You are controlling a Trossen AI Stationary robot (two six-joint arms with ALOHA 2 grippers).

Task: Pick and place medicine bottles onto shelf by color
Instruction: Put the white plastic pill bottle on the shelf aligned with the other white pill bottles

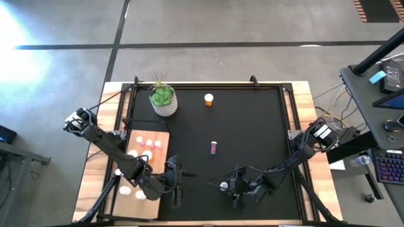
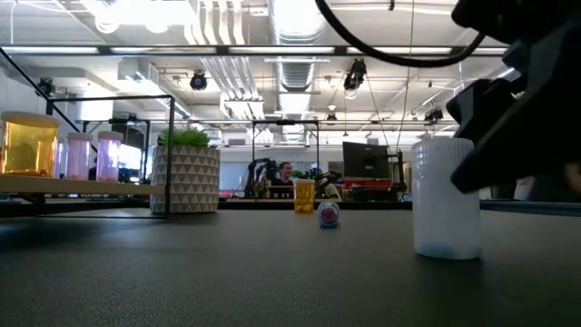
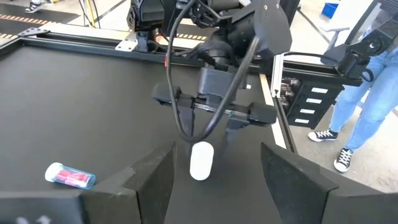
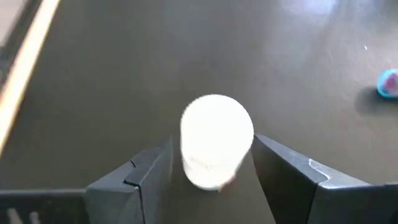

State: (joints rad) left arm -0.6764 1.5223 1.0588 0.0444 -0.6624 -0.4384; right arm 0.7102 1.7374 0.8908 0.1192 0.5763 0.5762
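Fingers (image 4: 283,168) of your right gripper (image 4: 211,171) stand on either side of a white bottle (image 4: 216,140), which sits upright on the black mat (image 1: 252,126) near the front edge; the wrist view is too washed out to say whether the pads press it or leave a sliver of gap, so you cannot tell if it is gripped. Your left gripper (image 1: 175,184) waits close by on the mat, just right of the wooden shelf (image 1: 163,135), its fingers spread apart and holding nothing, pointed toward that same bottle. On the shelf you have several white-capped bottles (image 1: 147,142) standing, orange and pink ones among them. Out on the mat, a pink bottle (image 1: 214,148) lies on its side near the middle, and an orange bottle (image 1: 208,99) stands toward the back, right of the potted plant (image 1: 163,98).
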